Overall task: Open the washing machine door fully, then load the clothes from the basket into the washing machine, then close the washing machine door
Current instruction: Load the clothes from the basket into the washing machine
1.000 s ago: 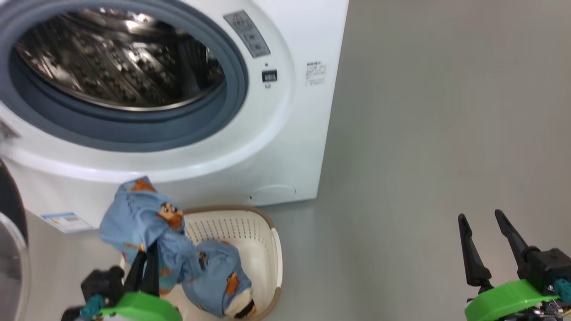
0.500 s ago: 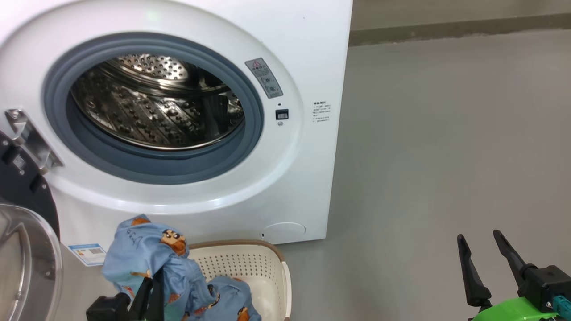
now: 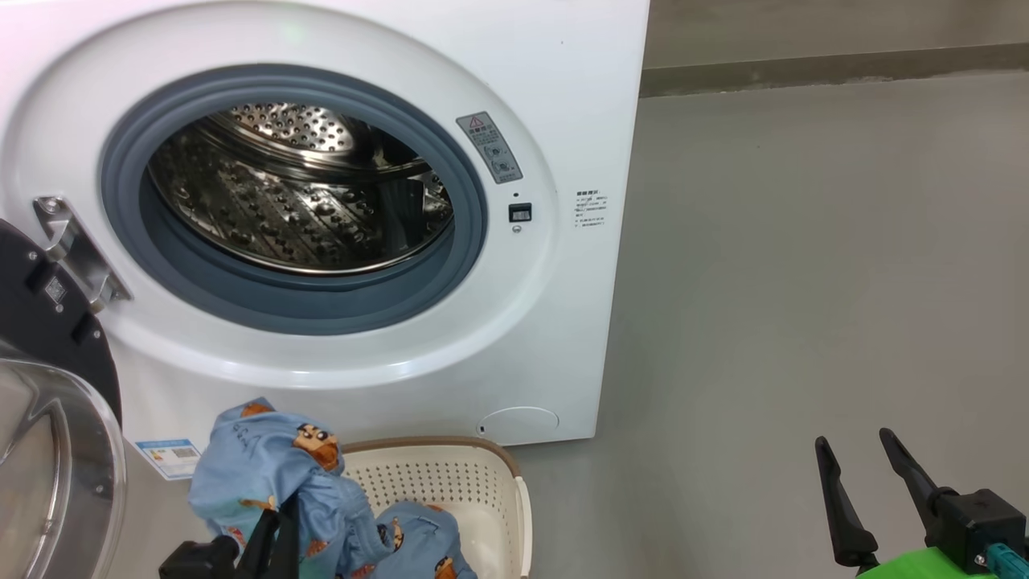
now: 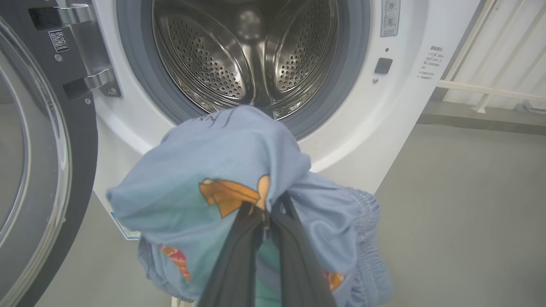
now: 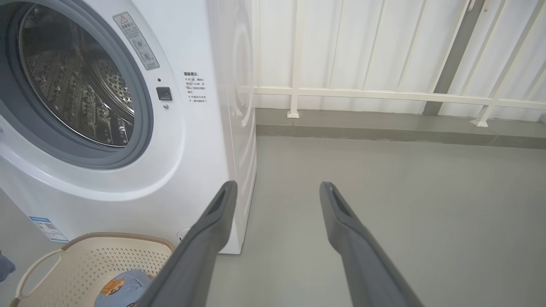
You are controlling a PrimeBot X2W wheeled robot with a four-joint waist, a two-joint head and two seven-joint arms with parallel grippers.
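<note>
The washing machine (image 3: 563, 80) stands ahead with its steel drum (image 3: 297, 193) exposed. The washing machine door (image 3: 48, 450) hangs swung open at the left on its hinge. My left gripper (image 3: 277, 515) is shut on a light blue garment of the clothes (image 3: 257, 466), held up over the left end of the basket (image 3: 450, 482). In the left wrist view the clothes (image 4: 230, 162) drape over the gripper (image 4: 266, 209) below the drum mouth (image 4: 247, 55). More blue fabric (image 5: 121, 288) lies in the basket (image 5: 85, 256). My right gripper (image 3: 854, 437) is open and holds nothing.
Grey floor (image 3: 804, 281) spreads to the right of the machine. A white railing (image 5: 384, 94) on a low kerb runs behind it. A blue label (image 3: 167, 457) sits at the machine's lower front corner.
The head camera has tilted up, bringing the whole drum opening and door hinge into view. My left gripper still holds the garment above the basket. The right gripper stays open in place.
</note>
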